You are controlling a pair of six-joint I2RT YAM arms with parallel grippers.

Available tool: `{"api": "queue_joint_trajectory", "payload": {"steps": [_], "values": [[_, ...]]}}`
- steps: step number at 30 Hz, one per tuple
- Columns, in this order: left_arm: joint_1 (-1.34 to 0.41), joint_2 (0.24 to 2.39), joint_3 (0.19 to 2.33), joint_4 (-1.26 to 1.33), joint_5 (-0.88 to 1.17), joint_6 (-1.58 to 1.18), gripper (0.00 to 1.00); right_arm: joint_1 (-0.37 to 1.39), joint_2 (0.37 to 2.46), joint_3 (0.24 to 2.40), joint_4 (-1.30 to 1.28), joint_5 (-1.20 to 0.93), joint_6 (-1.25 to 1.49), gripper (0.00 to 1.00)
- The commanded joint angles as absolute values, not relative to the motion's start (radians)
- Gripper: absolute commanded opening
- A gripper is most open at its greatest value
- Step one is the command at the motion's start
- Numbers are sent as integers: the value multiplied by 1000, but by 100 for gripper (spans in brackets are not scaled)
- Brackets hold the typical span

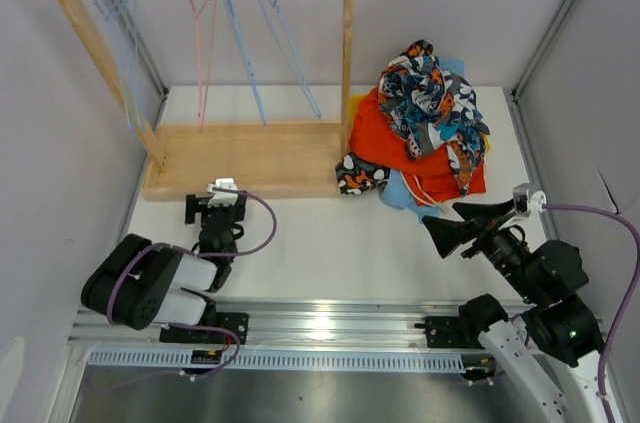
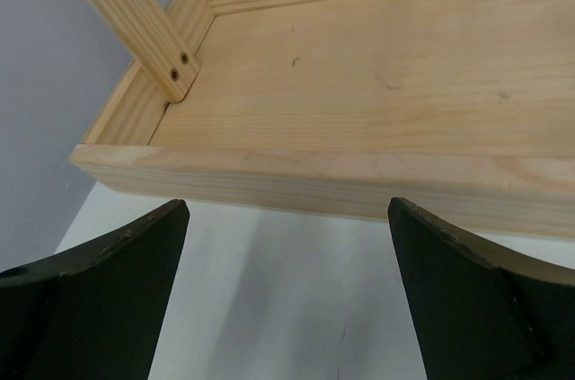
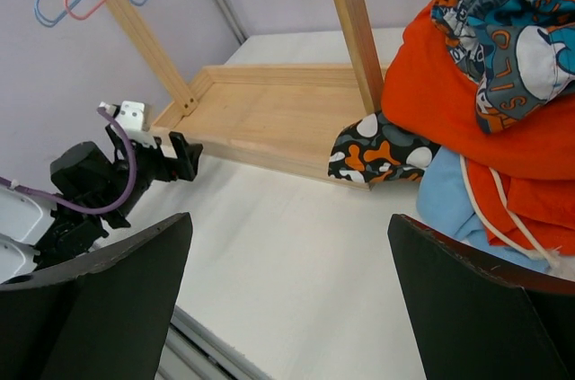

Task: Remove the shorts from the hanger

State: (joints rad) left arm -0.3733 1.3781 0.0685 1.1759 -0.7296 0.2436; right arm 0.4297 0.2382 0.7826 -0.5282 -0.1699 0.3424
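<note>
Shorts (image 1: 425, 128) heaped right of rack (image 1: 250, 158)

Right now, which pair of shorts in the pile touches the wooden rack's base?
The camouflage pair, dark with orange and white blotches. It lies against the corner of the wooden base; the other pairs are heaped to its right.

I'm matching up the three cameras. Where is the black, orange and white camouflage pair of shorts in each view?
Top external: black, orange and white camouflage shorts just right of centre, at the right end of the pale wooden base tray.
Left wrist: not in view.
Right wrist: the shorts lie right of centre, at the tray's corner, below the orange shorts.
Shared landmark: the tray, seen in all three views.
</note>
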Motion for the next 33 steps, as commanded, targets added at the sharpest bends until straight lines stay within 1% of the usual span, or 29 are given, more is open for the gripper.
{"api": "queue_joint_trajectory", "payload": {"steps": [1,3,5,7,8,9,10,13,14,17,18,19,20,21,27,31,33], "values": [[-272,1284,49,1400,-436,170,99,443,256,784,-523,-172,330,99],[-227,1302,61,1399,-353,152,99,445,261,779,-522,-170,330,99],[-158,1330,61,1364,-214,109,94,446,278,779,-522,-172,328,99],[-155,1367,84,1416,-227,117,97,448,293,778,-520,-172,328,99],[-150,1341,139,1241,-212,103,97,448,305,778,-520,-167,330,99],[-125,1339,143,1224,-189,85,94,446,310,776,-514,-163,328,99],[-123,1348,138,1259,-183,89,95,446,314,776,-514,-157,328,99],[-123,1347,140,1253,-230,61,98,445,334,781,-522,-120,322,99],[-123,1353,141,1259,-291,55,99,445,339,785,-525,-108,324,99],[-123,1348,140,1267,-347,23,99,446,380,799,-541,-77,325,100],[-123,1348,137,1267,-347,25,99,446,406,804,-551,-68,325,99],[-123,1348,140,1267,-338,26,96,445,423,814,-557,-52,324,100],[-123,1350,138,1267,-334,29,91,446,436,819,-560,-52,319,99],[-123,1348,141,1261,-330,32,99,448,465,827,-561,-49,308,99],[-123,1347,141,1261,-330,32,99,460,551,907,-535,-9,250,99],[-123,1347,141,1261,-330,32,100,465,572,900,-425,-32,227,100],[-123,1347,140,1261,-330,32,99,465,589,905,-413,-29,232,99]]}}
